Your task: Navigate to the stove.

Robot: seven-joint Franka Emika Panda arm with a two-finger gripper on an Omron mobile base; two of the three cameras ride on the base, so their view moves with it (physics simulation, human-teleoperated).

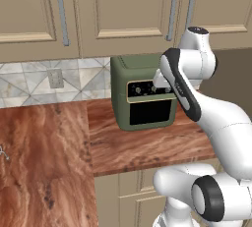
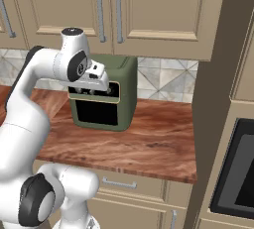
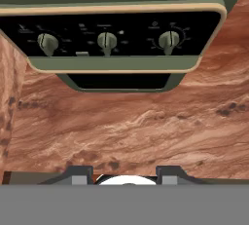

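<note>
The stove is out of view. My arm is folded above a red-brown wooden counter (image 1: 147,147), with the hand (image 2: 97,80) held just in front of a small boxy green countertop oven (image 1: 140,96). Looking along the hand, the gripper (image 3: 125,174) is open; its two dark fingertips (image 3: 80,173) stand well apart with nothing between them. It hangs over the counter (image 3: 126,121), facing the green oven's control strip (image 3: 112,41) with three knobs.
Beige wall cabinets (image 1: 123,10) hang above a tiled backsplash (image 1: 49,78). A tall cabinet column (image 2: 213,99) closes the counter's right end, with a dark built-in panel (image 2: 238,168) beyond it. Drawers (image 2: 124,186) sit under the counter.
</note>
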